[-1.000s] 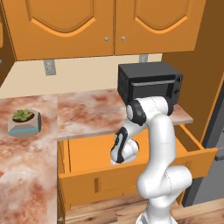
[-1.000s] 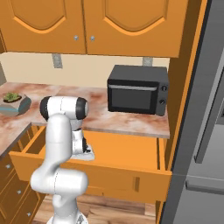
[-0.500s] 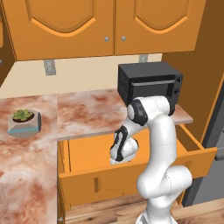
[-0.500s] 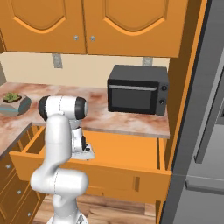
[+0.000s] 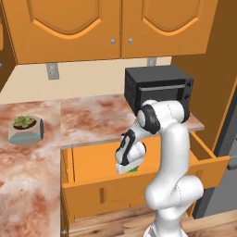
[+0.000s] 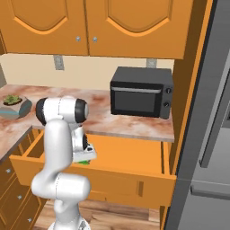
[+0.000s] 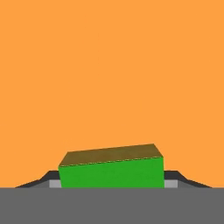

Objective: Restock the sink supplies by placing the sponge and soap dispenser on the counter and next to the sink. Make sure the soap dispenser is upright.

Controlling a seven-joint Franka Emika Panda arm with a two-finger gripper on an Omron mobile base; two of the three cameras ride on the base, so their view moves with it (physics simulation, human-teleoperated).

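End effector (image 5: 126, 167) is down in the open drawer (image 5: 92, 159), clamped on the sponge (image 7: 112, 171), I'd say. Next up: lift it clear and carry it toward 9 o'clock over the desk (image 5: 28, 157).

sponge (image 7: 112, 173) base behind fingers (image 7: 173, 178)

Glossy white rounded arm segments, dark grey joint caps, white end effector (image 5: 124, 168) with dark fingers
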